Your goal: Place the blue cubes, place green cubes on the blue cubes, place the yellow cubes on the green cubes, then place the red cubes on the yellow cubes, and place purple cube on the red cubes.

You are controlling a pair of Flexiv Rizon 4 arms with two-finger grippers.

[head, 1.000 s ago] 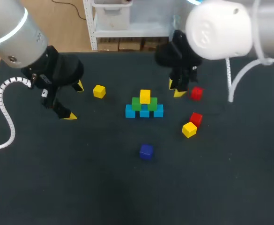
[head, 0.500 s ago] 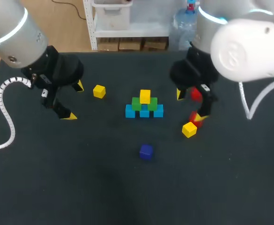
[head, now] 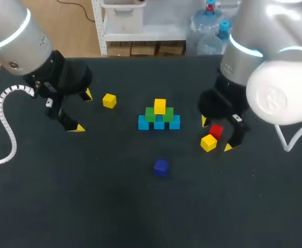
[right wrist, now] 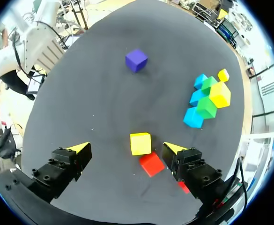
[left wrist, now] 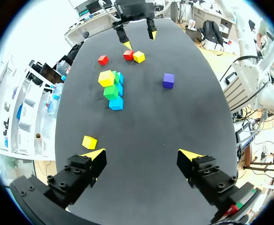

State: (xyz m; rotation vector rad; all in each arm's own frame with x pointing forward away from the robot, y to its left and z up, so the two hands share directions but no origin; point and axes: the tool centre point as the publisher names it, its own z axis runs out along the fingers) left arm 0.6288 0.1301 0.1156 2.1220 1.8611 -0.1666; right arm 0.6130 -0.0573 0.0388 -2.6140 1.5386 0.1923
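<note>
A pyramid stands mid-table: three blue cubes (head: 159, 124), two green cubes (head: 151, 114) on them, one yellow cube (head: 160, 106) on top. To its right lie a red cube (head: 216, 130) and a yellow cube (head: 208, 142), touching. My right gripper (head: 216, 135) hangs open over this pair; in its wrist view the yellow cube (right wrist: 140, 143) lies between the spread fingers and the red cube (right wrist: 151, 164) just behind it, both untouched. A purple cube (head: 161, 167) sits in front of the pyramid. My left gripper (head: 82, 111) is open and empty at the left, near a loose yellow cube (head: 109, 101).
A second red cube (left wrist: 102, 59) shows in the left wrist view beyond the pyramid; my right arm hides it in the head view. The left arm's ribbed cable (head: 3, 124) hangs over the table's left part. Bare black tabletop (head: 89, 206) fills the front.
My right arm has swung from the back of the table, beside the far red cube, forward to the red and yellow pair, and its fingers have spread wide. The left arm has kept still.
</note>
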